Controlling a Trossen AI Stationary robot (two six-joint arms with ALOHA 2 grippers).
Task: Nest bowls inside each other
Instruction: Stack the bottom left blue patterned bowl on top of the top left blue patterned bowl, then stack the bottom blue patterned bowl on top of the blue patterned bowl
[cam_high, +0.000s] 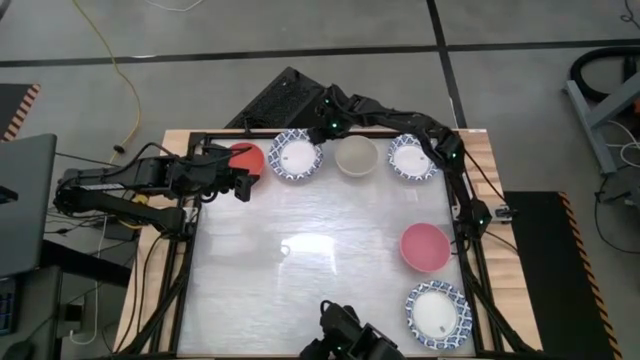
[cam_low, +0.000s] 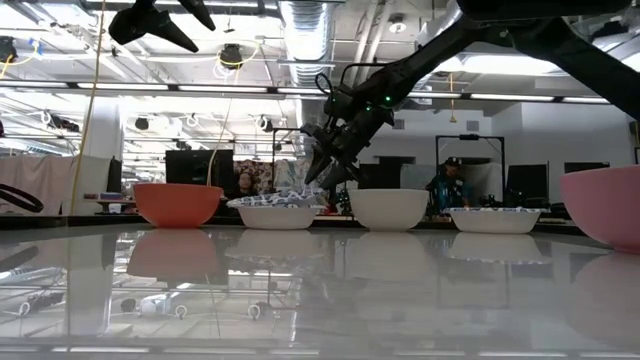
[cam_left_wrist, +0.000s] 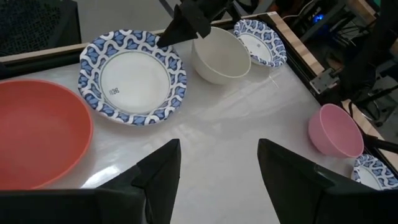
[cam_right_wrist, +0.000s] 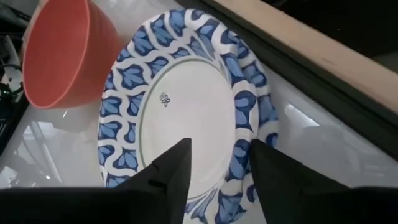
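Note:
Along the far edge stand a red bowl (cam_high: 243, 158), a stack of two blue-rimmed white bowls (cam_high: 296, 155), a cream bowl (cam_high: 355, 155) and a third blue-rimmed bowl (cam_high: 411, 156). A pink bowl (cam_high: 425, 246) and a fourth blue-rimmed bowl (cam_high: 437, 314) sit at the right. All rest upright except the stack's upper bowl, which sits tilted in the lower one. My right gripper (cam_right_wrist: 217, 171) is open, slanting down just above the blue-rimmed stack's far-right rim (cam_right_wrist: 245, 118), a finger at either side of it. My left gripper (cam_left_wrist: 217, 180) hangs open, high over the table by the red bowl (cam_left_wrist: 37, 134).
The bare table middle (cam_high: 320, 250) lies between the bowls. A dark frame (cam_high: 190, 250) borders the table. A black device (cam_high: 350, 335) sits at the near edge. The right arm (cam_high: 400, 115) stretches along the far edge above the cream bowl. A person (cam_low: 450, 185) shows in the room behind.

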